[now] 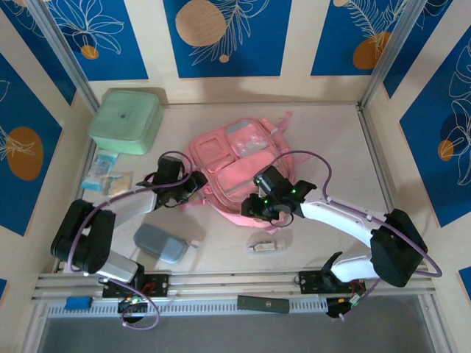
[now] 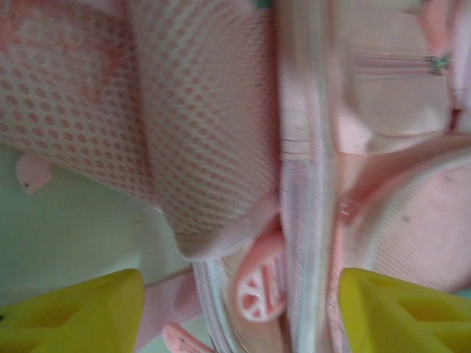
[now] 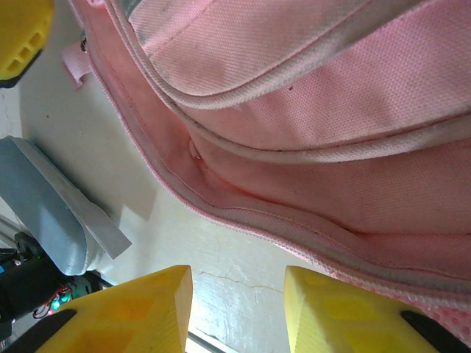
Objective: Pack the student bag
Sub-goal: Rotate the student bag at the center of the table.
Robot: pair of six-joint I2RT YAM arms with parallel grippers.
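The student bag [image 1: 239, 158] is laid flat on the table [image 1: 331, 147], and both claws are brought up against its near edge. The left claw [image 1: 190, 187] is placed at the bag's left flank, the right claw [image 1: 261, 212] at its bottom hem. From above, both sets of tips are lost among dark housings and pink cloth, so their spread cannot be judged there.

Up close it is settled. The left claw's yellow fingers [image 2: 73, 312] are held wide apart and cropped by the lower frame edge, with the bag's mesh, a zip band and a strap loop bunched in the gap. Whether the cloth is touched by either finger cannot be made out, as the picture is blurred.

The right claw's fingers [image 3: 331, 309] are parted too, with bare table between them and the bag's seamed rim just ahead and to the right. A grey-blue pouch [image 1: 160, 243] is spotted to the left of the right claw, partly cut off in its wrist view. A yellow piece [image 3: 22, 37] is clipped by the top-left corner there, and what it belongs to cannot be told. A small clear item [image 1: 266, 245] is seen just on the near side of the right claw, too small to identify.
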